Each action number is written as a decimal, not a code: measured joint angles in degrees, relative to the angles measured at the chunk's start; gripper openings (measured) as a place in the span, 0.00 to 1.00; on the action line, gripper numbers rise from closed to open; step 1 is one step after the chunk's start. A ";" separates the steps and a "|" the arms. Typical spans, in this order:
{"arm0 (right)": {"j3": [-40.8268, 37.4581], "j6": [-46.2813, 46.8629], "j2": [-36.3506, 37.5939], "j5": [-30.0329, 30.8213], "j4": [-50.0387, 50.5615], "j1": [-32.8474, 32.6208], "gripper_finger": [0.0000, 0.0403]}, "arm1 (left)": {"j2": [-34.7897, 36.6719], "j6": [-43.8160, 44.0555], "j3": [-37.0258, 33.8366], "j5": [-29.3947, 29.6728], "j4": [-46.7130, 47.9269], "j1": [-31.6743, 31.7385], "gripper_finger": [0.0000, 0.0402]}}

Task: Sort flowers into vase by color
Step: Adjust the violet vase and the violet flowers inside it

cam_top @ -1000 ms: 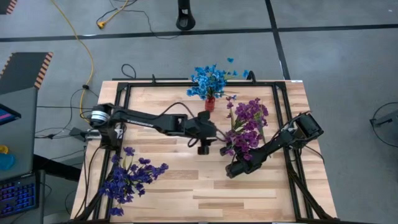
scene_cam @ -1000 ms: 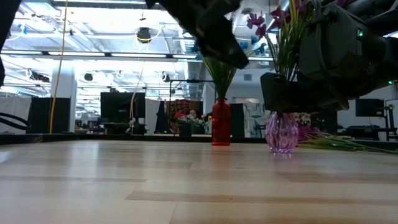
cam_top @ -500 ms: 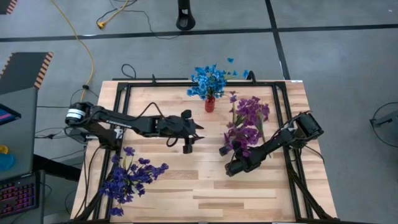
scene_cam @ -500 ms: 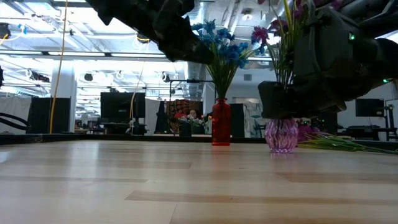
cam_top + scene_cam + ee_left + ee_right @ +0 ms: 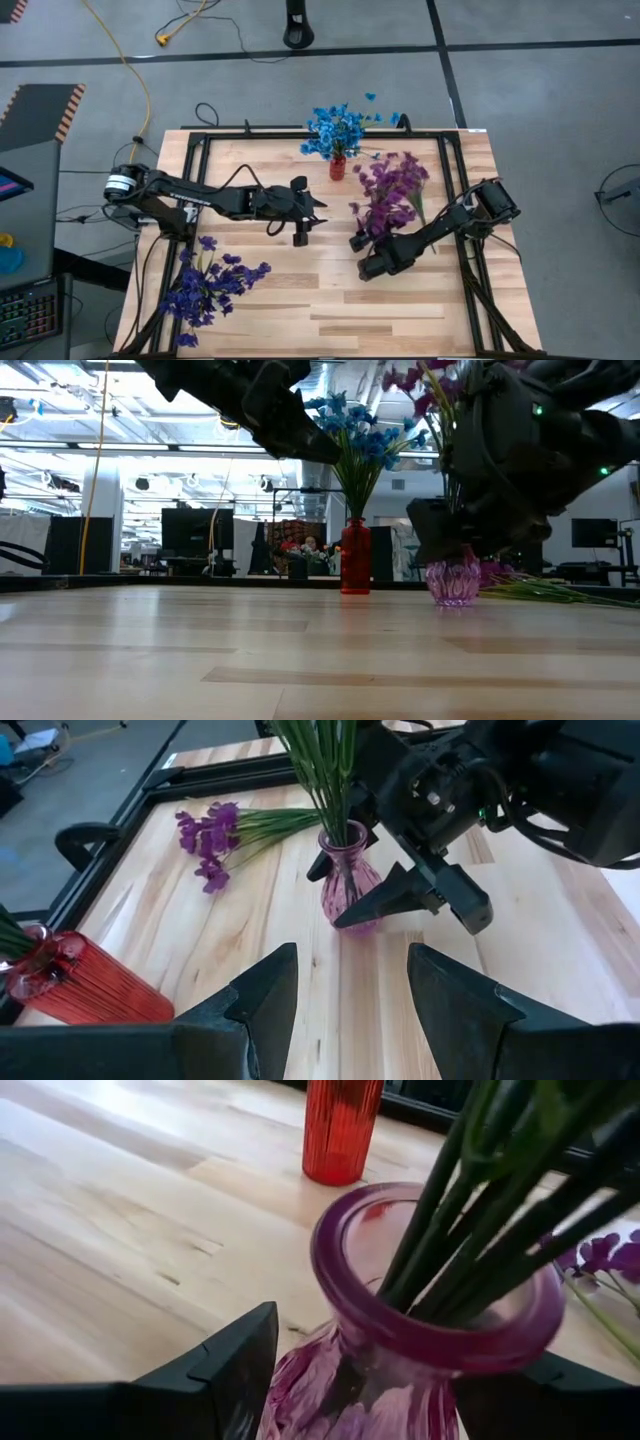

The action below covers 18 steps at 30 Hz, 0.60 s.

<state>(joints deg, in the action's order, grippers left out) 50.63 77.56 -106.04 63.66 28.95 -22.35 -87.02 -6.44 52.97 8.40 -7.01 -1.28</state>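
Right then, the right gripper [image 5: 358, 255] had its fingers spread wide on both sides of the purple vase [image 5: 349, 890], where magenta flowers [image 5: 390, 187] stood. The left gripper [image 5: 300, 238] hung open above the wooden table [image 5: 330, 300]. Blue flowers [image 5: 335, 130] filled a red vase [image 5: 355, 556]. Dark violet flowers [image 5: 210, 285] lay on the table's corner. A big bright hall showed behind.

The right wrist view cuts off the magenta flowers' [image 5: 470, 1210] blossoms.
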 joint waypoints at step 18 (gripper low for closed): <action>2.55 5.82 -0.03 -3.30 8.39 -0.16 0.71 | -0.04 -0.02 0.00 0.00 0.31 0.00 0.45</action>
<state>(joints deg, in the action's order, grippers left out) 53.19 83.38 -106.07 60.36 37.34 -22.51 -87.07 -6.46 52.97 8.40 -6.70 -1.28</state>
